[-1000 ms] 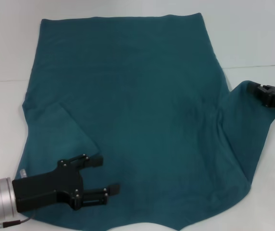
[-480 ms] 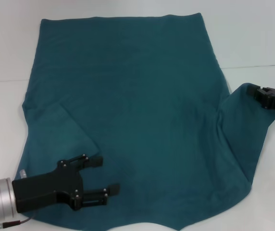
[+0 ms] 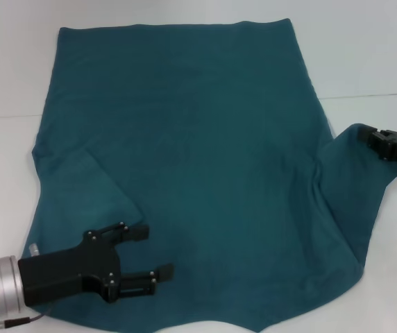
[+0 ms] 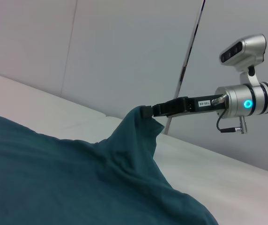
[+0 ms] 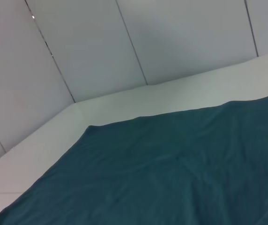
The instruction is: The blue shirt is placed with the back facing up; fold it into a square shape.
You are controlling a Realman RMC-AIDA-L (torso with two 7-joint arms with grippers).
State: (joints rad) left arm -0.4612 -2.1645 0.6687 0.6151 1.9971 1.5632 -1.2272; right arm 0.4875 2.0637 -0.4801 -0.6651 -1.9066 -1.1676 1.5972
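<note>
Head view: right end effector (image 3: 365, 134) pinches the blue shirt (image 3: 198, 152) sleeve, lifted. Left end effector (image 3: 153, 253) hovers wide. Next, probably carry the sleeve inward.

Head view: high, facing down at table (image 3: 365, 55). Wrist views: low, skimming blue shirt (image 4: 54, 178) (shared by all three), seemingly toward the walls.

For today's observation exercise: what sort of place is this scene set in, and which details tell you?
Probably a robotics lab or test cell: a plain white table, bare panelled walls, and only the blue shirt laid out between the left tool and right tool.
</note>
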